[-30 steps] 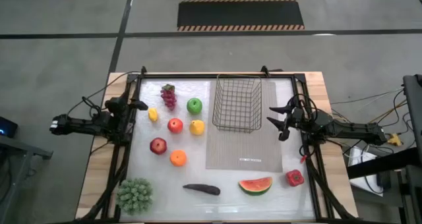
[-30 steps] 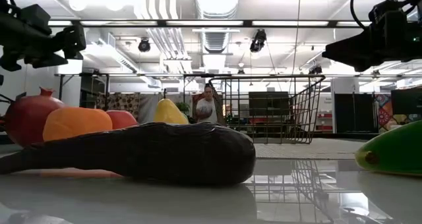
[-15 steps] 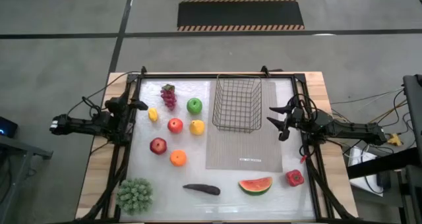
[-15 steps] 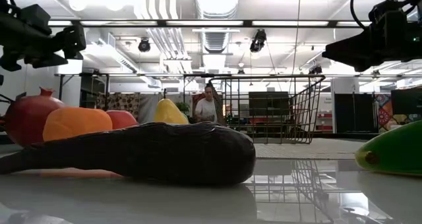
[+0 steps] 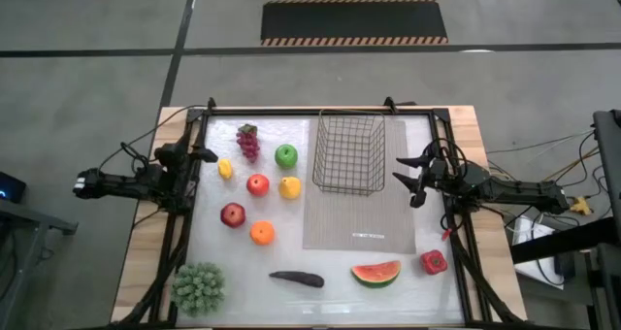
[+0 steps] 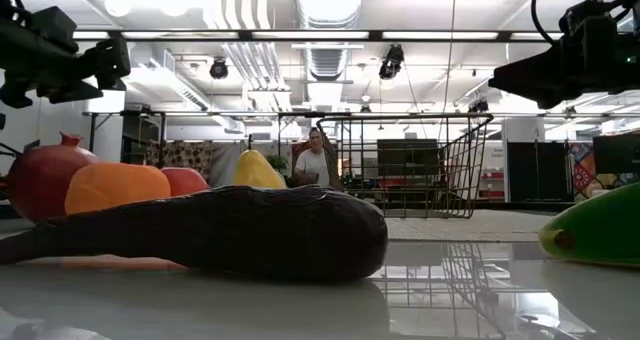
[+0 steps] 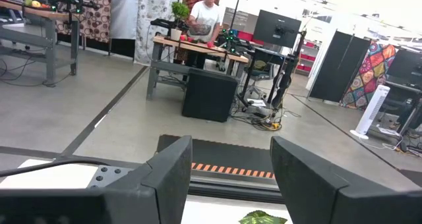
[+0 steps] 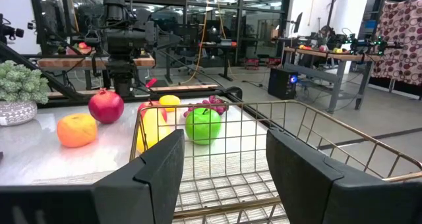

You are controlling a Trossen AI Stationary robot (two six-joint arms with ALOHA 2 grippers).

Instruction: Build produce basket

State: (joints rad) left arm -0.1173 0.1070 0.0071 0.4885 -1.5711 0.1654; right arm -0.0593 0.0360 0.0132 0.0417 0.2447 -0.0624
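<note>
- Nothing has changed over the last second: both arms and every piece of produce sit exactly where they were, so the task has not started and the basket [image 5: 348, 153] is empty.
- Nearest on the counter [image 5: 243, 262] lie the eggplant [image 5: 297, 279], watermelon slice [image 5: 375, 273] and red pepper [image 5: 433, 262].
- Further back on the left: orange [image 5: 262, 233], pomegranate, red apple [image 5: 233, 214], pear [image 5: 289, 187], green apple [image 5: 285, 155], grapes [image 5: 248, 141].
- The left claw [image 5: 201, 155] hovers at the left edge, fingers parted, holding nothing.
- The right claw [image 5: 408, 178] hangs just right of the basket, parted and empty too.
- The basket stands at the far middle, on a grey mat [image 5: 359, 229].
</note>
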